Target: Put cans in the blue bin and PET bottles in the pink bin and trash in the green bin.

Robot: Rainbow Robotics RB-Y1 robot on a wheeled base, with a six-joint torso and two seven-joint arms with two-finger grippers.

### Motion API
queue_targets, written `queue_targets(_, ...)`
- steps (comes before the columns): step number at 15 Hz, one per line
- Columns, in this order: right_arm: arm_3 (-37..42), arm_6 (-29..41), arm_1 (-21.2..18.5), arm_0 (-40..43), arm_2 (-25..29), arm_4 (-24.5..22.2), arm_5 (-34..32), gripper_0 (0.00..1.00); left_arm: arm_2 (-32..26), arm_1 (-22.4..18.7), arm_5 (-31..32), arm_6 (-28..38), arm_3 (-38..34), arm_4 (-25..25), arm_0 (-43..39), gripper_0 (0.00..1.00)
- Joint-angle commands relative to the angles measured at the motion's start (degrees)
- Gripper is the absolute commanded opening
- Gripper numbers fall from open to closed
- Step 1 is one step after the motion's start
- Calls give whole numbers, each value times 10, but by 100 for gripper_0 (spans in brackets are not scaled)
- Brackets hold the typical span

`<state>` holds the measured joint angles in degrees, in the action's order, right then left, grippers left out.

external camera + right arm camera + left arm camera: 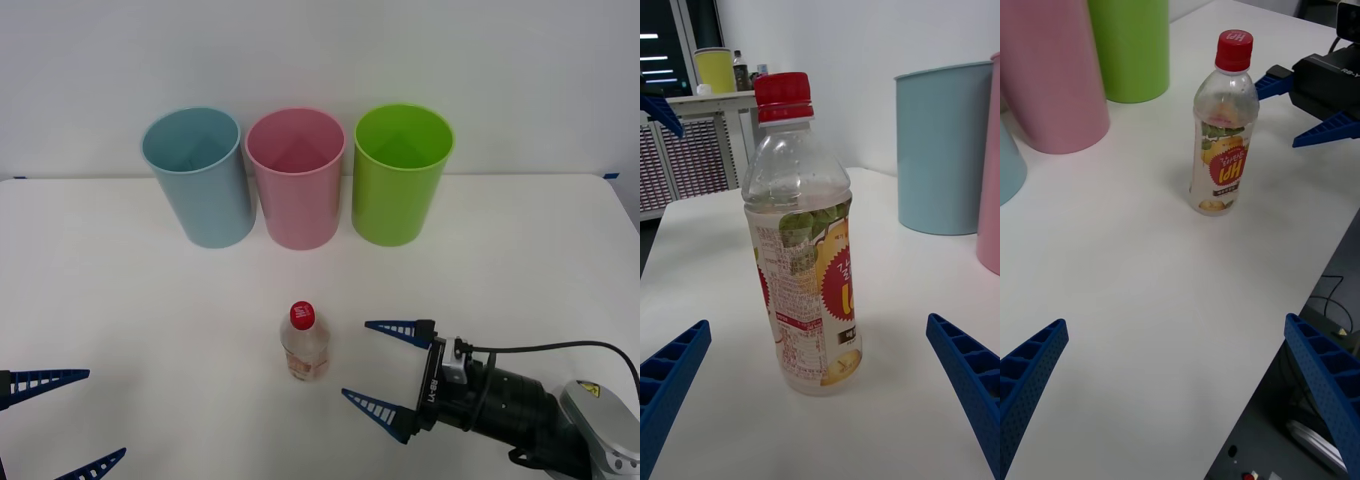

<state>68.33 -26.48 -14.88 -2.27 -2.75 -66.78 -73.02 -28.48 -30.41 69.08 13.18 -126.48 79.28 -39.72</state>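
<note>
Low over the table, the right gripper is spread wide, pointing at the upright bottle just beside it, not touching. Behind stand the blue bin, pink bin and green bin. The left gripper waits spread at the near-left edge.

Red-capped PET bottle stands upright on the white table.
The right pincer flanks it, blue fingers spread wide; blue bin and pink bin stand behind.
</note>
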Motion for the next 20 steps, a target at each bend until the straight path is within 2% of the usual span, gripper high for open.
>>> queue_targets(1, 0, -2, 0, -2, -14, 6, 15, 100, 0, 0, 0, 0, 0, 0, 0, 100)
queue_targets(7, 0, -16, 2, -7, -52, 23, 57, 100, 0, 0, 0, 0, 0, 0, 0, 100)
queue_targets(20, 0, -36, 43, -17, -93, 21, 131, 100, 0, 0, 0, 0, 0, 0, 0, 100)
